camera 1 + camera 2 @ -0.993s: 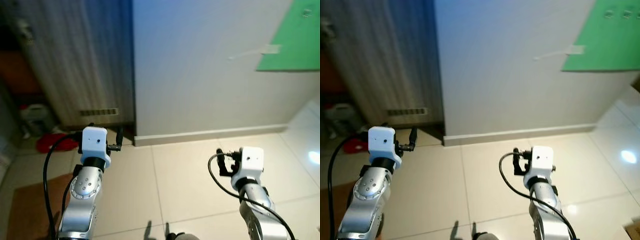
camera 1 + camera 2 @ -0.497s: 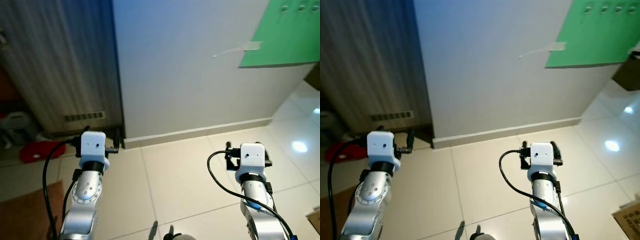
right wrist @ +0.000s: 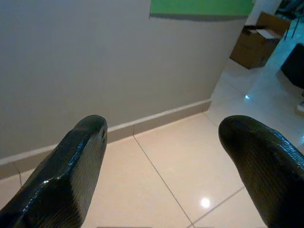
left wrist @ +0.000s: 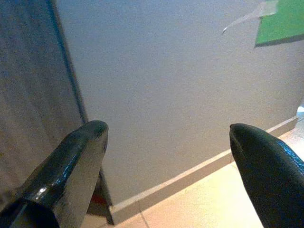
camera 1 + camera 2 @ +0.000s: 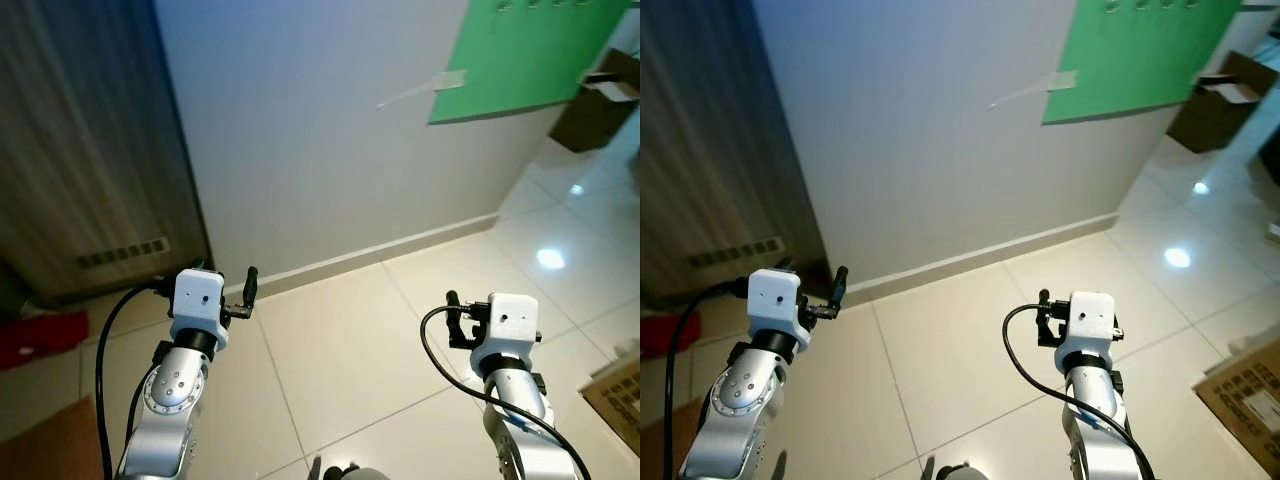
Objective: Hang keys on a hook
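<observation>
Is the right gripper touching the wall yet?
Apart. The right wrist view shows the right gripper open, with floor tiles and baseboard lying between its fingers and the wall.

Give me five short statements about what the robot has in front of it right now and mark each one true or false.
1. Both grippers are open and empty. True: the left gripper and the right gripper each show a wide gap with nothing between the fingers.
2. A green board hangs on the wall. True.
3. The floor is carpeted. False: the floor is pale glossy tile.
4. A cardboard box stands on the floor by the wall, to the robot's right. True.
5. The right gripper holds a set of keys. False: it holds nothing.
</observation>
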Motion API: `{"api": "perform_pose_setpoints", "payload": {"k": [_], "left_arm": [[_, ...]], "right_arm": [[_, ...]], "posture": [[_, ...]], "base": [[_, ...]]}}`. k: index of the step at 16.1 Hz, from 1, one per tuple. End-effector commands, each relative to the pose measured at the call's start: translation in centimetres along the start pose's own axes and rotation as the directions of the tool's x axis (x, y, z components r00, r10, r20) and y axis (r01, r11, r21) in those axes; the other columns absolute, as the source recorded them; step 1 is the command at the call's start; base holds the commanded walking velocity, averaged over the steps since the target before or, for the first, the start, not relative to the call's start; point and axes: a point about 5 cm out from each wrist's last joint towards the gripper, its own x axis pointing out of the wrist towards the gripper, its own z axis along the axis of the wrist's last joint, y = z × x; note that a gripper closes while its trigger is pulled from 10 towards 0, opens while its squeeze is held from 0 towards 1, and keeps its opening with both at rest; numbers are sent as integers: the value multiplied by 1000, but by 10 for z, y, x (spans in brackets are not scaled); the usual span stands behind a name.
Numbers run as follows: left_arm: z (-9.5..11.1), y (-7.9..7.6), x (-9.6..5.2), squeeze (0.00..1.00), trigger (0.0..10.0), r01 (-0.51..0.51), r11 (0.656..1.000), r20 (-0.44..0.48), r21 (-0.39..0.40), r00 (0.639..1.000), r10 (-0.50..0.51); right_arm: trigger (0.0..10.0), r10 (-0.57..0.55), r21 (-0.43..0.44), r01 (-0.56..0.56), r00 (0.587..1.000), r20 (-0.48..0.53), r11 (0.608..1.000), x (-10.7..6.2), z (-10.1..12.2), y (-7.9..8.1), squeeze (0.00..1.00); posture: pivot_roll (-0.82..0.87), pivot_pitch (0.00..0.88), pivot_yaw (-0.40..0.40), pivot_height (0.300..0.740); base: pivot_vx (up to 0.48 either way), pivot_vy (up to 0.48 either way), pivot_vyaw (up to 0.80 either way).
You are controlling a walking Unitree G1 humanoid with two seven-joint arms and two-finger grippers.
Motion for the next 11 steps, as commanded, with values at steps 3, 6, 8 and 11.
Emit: {"api": "perform_pose_setpoints", "payload": {"k": [3, 6, 8, 11], "left_arm": [[5, 2, 2, 0, 10000, -8, 1000, 29, 6, 1000, 8], [7, 0, 2, 0, 10000, -5, 1000, 50, 4, 999, 5], [9, 0, 3, 0, 10000, -10, 1000, 63, 2, 998, 10], [13, -1, 5, 0, 10000, 20, 1000, 97, 19, 995, -21]], "right_arm": [[10000, 47, -33, -46, 998, 30, 998, -4, 4, 3, 0], [10000, 58, -33, -57, 998, 31, 998, -4, 4, 5, 0], [10000, 63, -43, -62, 998, 31, 997, -3, 5, 5, 0], [10000, 40, -38, -39, 998, 37, 999, -2, 6, 2, 0]], "posture": [[-98, 0, -23, 740], [-97, 0, -28, 740], [-99, 0, -27, 740], [-101, 0, -17, 740]], "base": [[0, 0, -800], [0, 0, -800], [0, 0, -800], [0, 0, -800]]}}
